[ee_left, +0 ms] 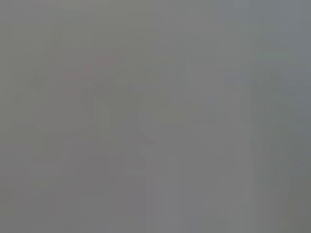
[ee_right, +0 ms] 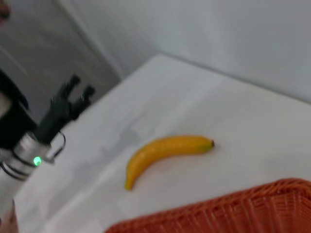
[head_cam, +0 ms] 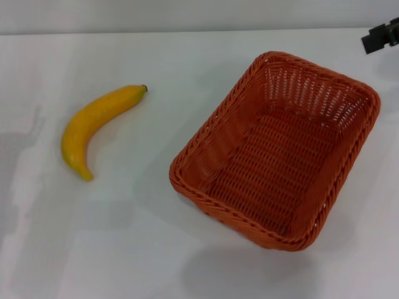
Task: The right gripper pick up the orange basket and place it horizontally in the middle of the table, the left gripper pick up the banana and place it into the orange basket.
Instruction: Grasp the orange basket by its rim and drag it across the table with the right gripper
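The orange basket (head_cam: 277, 149) rests empty on the white table (head_cam: 187, 249), right of centre in the head view, its long side running diagonally. The banana (head_cam: 96, 124) lies to its left, well apart from it, dark tip pointing away from me. A black part of my right gripper (head_cam: 381, 36) shows at the far right edge, above and beyond the basket's far corner. In the right wrist view the banana (ee_right: 165, 153) lies beyond the basket's rim (ee_right: 233, 208), and my left gripper (ee_right: 80, 86), with its green ring light, hovers off the table's side, fingers apart and holding nothing.
The table's far edge meets a pale wall (head_cam: 187, 15). The left wrist view shows only plain grey.
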`<action>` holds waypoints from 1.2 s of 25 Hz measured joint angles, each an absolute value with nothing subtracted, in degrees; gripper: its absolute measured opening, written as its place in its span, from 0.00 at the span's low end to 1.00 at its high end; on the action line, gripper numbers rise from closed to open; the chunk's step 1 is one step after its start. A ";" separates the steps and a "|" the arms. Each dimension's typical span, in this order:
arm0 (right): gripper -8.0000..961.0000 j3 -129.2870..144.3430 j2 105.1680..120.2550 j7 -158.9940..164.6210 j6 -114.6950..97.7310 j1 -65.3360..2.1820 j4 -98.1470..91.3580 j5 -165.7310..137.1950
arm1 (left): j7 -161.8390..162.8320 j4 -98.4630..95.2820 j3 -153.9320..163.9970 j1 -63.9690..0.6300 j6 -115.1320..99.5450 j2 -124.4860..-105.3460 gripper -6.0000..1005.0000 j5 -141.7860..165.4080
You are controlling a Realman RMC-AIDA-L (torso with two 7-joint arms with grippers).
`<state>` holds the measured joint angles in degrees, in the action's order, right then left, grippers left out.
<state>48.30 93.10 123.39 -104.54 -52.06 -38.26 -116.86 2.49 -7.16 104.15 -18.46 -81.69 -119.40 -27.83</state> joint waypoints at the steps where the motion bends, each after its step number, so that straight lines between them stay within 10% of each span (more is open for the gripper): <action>1: 0.87 49.20 93.43 123.86 -104.46 -52.41 -39.27 -117.38 | 2.47 -7.15 104.15 -18.53 -81.49 -119.41 0.86 -27.72; 14: 0.87 53.77 101.00 127.30 -98.56 -57.18 -50.10 -133.54 | 1.93 -7.54 104.15 -18.11 -81.07 -119.35 0.86 -26.13; 30: 0.87 58.55 104.55 128.75 -89.35 -58.00 -50.39 -139.10 | 1.67 -7.17 104.15 -18.42 -80.77 -119.35 0.86 -26.07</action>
<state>58.55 104.55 128.75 -89.35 -57.99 -50.39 -139.10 1.67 -7.17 104.15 -18.42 -80.77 -119.35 -26.07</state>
